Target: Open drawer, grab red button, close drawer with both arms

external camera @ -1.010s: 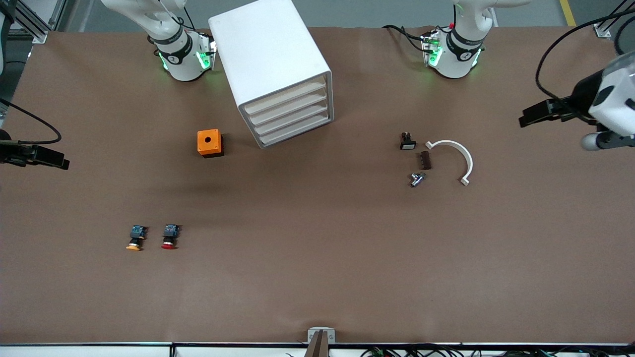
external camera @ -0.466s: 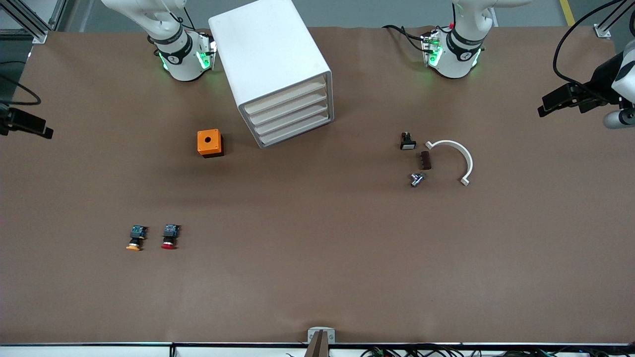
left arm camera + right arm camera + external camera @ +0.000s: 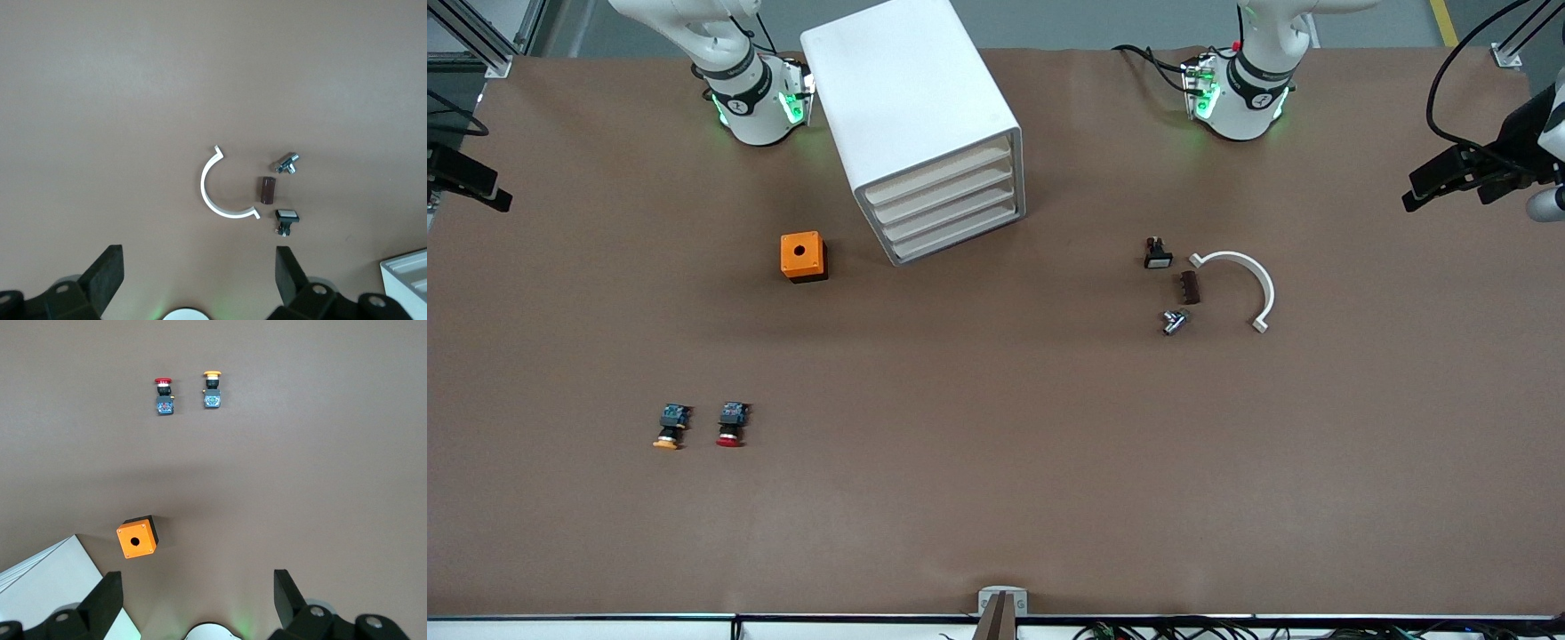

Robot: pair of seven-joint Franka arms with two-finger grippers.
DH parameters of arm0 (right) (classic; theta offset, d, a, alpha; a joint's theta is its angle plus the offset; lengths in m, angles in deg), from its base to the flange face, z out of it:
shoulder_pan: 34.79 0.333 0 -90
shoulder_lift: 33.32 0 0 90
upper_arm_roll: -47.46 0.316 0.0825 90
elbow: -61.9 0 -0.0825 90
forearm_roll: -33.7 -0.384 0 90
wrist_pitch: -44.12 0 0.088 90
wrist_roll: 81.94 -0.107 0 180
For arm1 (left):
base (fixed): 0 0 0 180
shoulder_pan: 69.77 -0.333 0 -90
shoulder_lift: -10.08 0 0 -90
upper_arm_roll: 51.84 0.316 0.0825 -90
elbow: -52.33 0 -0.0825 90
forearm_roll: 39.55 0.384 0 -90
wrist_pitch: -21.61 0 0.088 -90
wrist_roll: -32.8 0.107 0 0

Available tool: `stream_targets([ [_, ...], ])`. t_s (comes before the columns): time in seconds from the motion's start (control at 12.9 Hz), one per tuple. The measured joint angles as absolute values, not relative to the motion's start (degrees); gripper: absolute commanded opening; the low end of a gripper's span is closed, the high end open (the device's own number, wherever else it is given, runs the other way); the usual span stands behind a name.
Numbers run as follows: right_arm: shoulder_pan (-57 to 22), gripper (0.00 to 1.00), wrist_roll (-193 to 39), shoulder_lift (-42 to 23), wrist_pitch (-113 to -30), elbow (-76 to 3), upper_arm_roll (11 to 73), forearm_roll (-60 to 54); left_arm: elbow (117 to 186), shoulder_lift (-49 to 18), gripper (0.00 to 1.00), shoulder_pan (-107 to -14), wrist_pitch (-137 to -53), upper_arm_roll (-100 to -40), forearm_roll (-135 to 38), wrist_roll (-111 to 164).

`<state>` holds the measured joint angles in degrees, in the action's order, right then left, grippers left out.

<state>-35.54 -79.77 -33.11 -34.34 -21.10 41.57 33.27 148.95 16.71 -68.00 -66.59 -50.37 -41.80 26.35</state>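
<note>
Nothing of the task looks begun: all four drawers of the white cabinet (image 3: 925, 124) sit flush, and the button (image 3: 731, 425) lies on the bare table (image 3: 996, 462), near the front camera toward the right arm's end, just beside a yellow-capped twin (image 3: 670, 428).

The left pincer (image 3: 199, 275) hangs high at the left arm's end of the table, fingers spread wide and empty; the white arc (image 3: 219, 188) and small parts lie well below it. The right pincer (image 3: 197, 595) hangs high at the right arm's end, also wide and empty, above the orange box (image 3: 137, 538).

In my judgement the opening step is yet to begin. Next, one pincer must come down to a drawer front and catch its edge, since no handle shows.

No brand, label or writing can be read anywhere.
</note>
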Motion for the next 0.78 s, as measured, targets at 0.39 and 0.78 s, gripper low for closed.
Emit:
stream_targets([
  [0.39,-35.52,1.00,-79.11,-33.12,-35.34,-21.58,41.86,33.27,148.47,16.88,1.00,-67.51,-67.61,-50.43,-41.80,26.36],
  [0.78,-34.41,1.00,-78.91,-33.24,-35.63,-21.58,41.86,33.26,147.68,16.89,1.00,-67.00,-68.06,-50.48,-41.80,26.36],
])
